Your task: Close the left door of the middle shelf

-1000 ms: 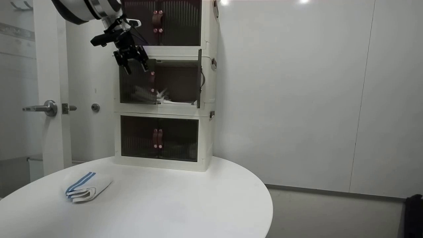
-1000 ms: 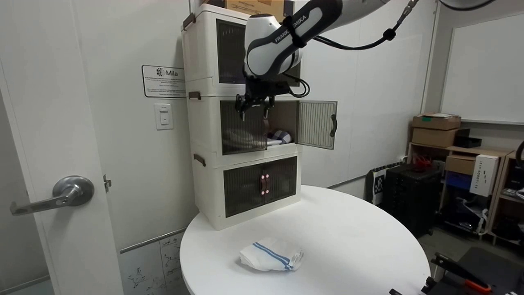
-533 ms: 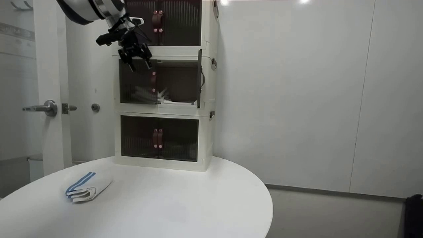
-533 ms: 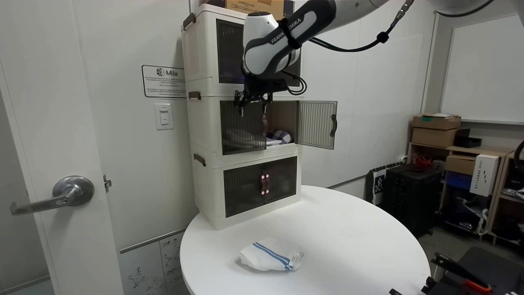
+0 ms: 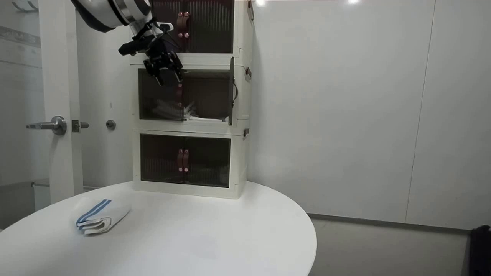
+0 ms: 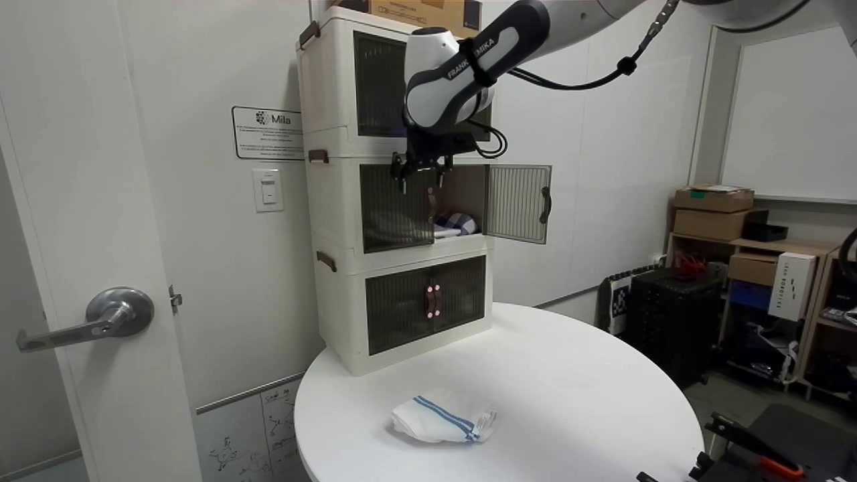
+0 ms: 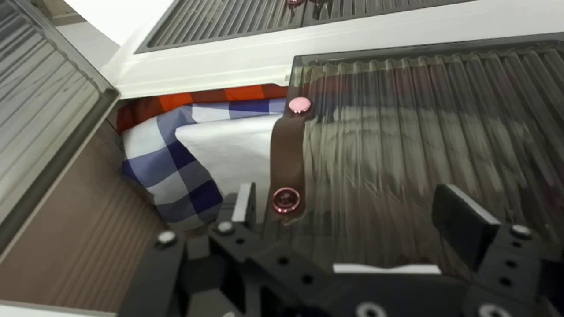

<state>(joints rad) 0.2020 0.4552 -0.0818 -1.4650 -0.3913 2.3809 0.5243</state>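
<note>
Slightly ajar: left door, ribbed, smoky, see-through, dark-edged | brown handle at its 9 o'clock, wrist view | gripper: jaws wide apart, holding nothing

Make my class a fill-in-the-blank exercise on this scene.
The folded cloth on the table has stripes coloured ____.
The number of stacked tiers in the cabinet is ____.
The gripper is not shut but ____.
In both exterior views, the wide-open door of the middle shelf is on the ____ side.

Missing words: blue; three; open; right.
</note>
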